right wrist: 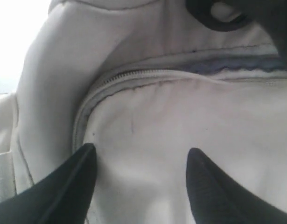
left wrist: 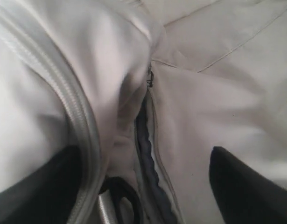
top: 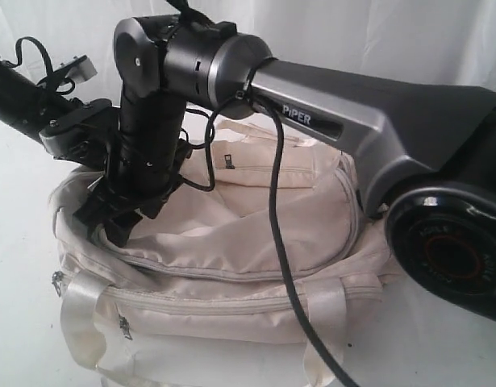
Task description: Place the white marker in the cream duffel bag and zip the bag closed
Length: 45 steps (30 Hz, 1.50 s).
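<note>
Jaws, partly cropped, over cream duffel bag (top: 231,242).

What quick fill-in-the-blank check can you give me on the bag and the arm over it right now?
1. In the exterior view, the grey arm reaches across to the ___ end of the cream duffel bag.
2. That arm bears the printed word ___.
3. The right gripper hovers over the bag's fabric with its jaws ___.
4. A black ___ hangs from that arm across the bag.

Missing words: left; PIPER; open; cable.
</note>
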Tool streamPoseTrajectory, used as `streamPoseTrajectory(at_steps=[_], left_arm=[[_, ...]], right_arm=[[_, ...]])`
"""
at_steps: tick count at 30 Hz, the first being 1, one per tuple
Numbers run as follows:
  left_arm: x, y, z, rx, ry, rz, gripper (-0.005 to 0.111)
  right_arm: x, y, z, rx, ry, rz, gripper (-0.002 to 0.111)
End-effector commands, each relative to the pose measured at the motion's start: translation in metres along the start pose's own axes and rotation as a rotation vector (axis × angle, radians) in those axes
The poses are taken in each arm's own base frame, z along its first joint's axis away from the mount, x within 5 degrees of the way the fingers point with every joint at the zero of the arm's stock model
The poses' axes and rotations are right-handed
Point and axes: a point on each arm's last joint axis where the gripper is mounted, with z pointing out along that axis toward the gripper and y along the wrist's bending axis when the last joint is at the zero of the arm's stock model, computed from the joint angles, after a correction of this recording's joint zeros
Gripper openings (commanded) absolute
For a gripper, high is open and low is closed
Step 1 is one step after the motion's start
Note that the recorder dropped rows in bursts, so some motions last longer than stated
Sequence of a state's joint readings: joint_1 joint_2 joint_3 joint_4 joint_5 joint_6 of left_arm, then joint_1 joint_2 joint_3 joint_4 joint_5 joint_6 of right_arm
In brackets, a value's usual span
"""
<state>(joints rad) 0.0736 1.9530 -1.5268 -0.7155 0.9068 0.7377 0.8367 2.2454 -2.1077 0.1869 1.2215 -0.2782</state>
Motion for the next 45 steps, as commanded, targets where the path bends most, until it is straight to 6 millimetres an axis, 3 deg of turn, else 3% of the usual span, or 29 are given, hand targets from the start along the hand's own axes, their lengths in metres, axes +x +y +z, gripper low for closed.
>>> streamPoseTrajectory(at_steps=[1,7,13,20,26,29,34,39,45], left_arm=[[0.002,0.003,-0.001,-0.010,0.010,-0.027,0.088],[-0.011,0.001,-0.012,-0.042,-0.016,0.010,0.088],[-0.015,0.012,-0.019,-0.182,0.009,0.033,0.088],[-0.007,0.017,-0.005,-0.148,0.031,-0.015,0.088],[-0.006,0.019,-0.006,-0.170,0.037,-0.033,0.084],[-0.006,0.019,-0.006,-0.170,0.037,-0.033,0.075],[-0.006,0.019,-0.006,-0.168,0.037,-0.062,0.041],[-0.004,0.018,-0.006,-0.164,0.056,-0.058,0.000],[-0.003,0.018,-0.006,-0.158,0.067,-0.059,0.000]], right_arm=[[-0.001,0.003,-0.017,0.037,-0.024,-0.017,0.054],[-0.001,0.007,-0.042,0.046,-0.070,-0.025,0.054],[0.017,0.006,-0.015,0.022,0.038,-0.009,0.054],[0.020,0.009,-0.009,0.019,0.060,-0.021,0.054],[0.025,-0.006,0.012,0.124,0.139,-0.055,0.054],[0.026,-0.009,0.017,0.152,0.160,-0.068,0.044],[0.028,-0.019,0.014,0.267,0.182,-0.067,0.001],[0.030,-0.044,0.002,0.526,0.192,0.017,0.000],[0.038,-0.071,-0.005,0.572,0.206,0.053,0.000]])
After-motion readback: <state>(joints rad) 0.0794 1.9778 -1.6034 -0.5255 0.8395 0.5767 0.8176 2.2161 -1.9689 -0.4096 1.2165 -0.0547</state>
